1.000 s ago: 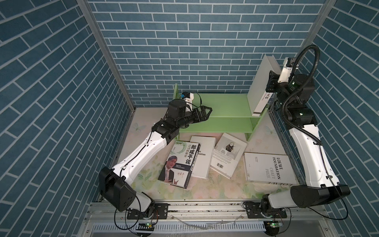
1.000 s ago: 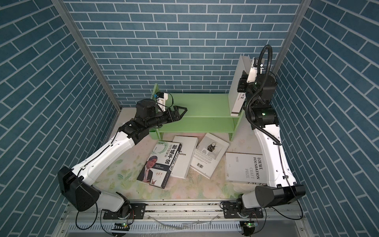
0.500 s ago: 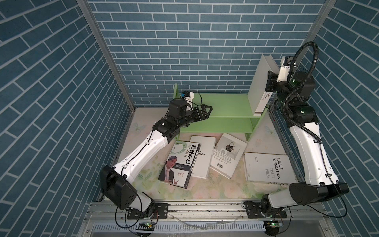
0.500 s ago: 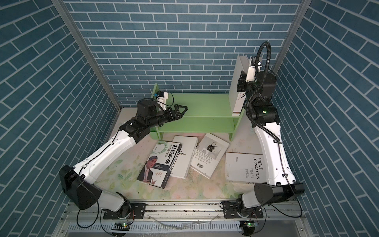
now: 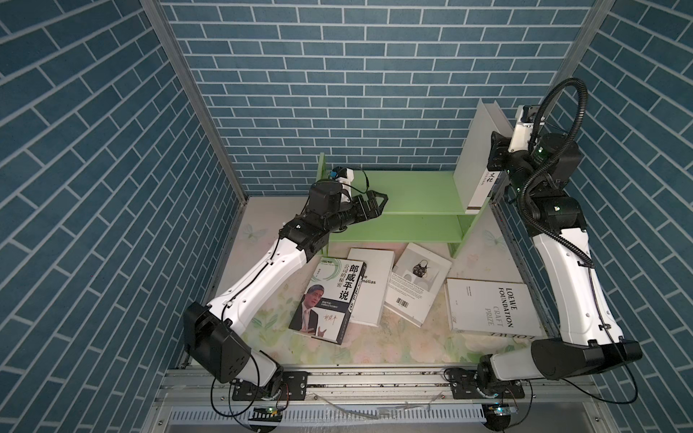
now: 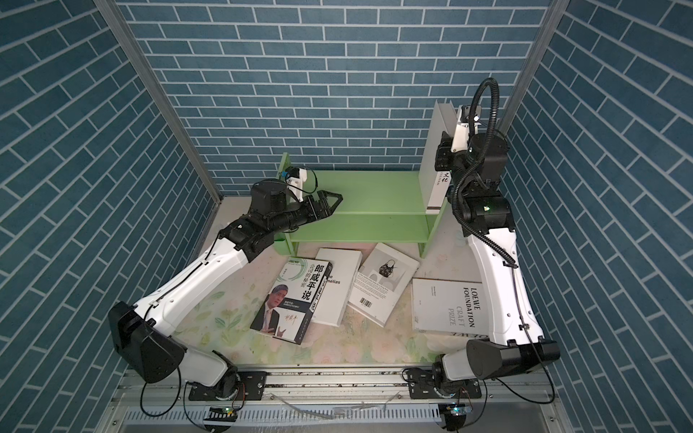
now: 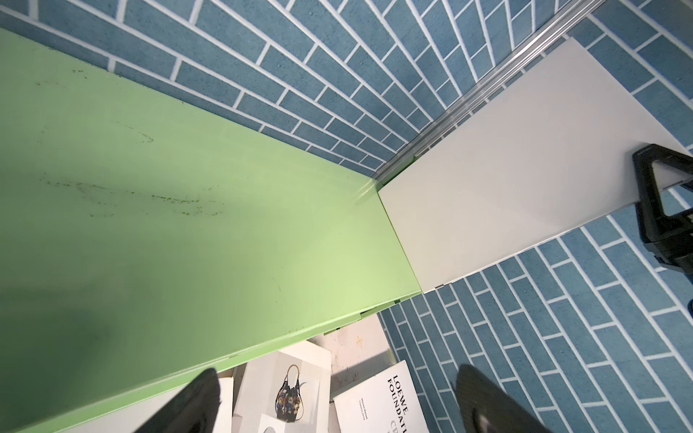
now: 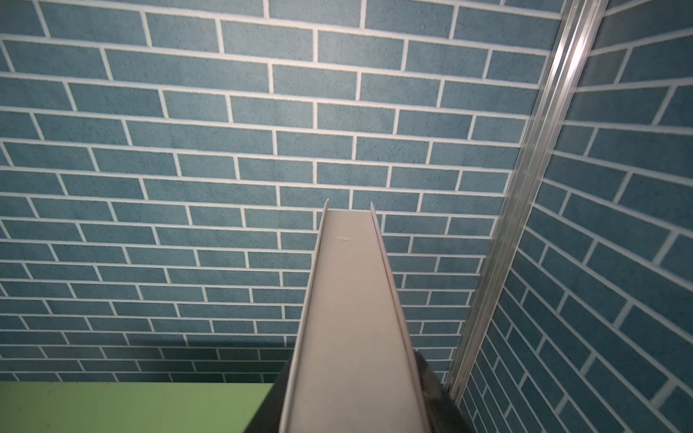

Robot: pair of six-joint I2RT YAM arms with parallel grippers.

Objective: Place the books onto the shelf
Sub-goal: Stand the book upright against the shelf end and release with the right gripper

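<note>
upright book (image 5: 474, 157) spine: 文化; flat book (image 5: 487, 305): loewe foundation

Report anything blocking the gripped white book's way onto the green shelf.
Nothing visible. The right claw holds the white hardcover book at the right end of the green two-tier shelf; its top board is bare, the open left claw well aside.

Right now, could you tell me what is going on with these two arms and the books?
The right gripper is shut on a white book, holding it upright at the right end of the green shelf. The left gripper hovers open over the shelf's left part, holding nothing. Four more books lie flat on the table in front: a portrait-cover book, a plain white one partly under it, a handbag-cover book and the Loewe book.
</note>
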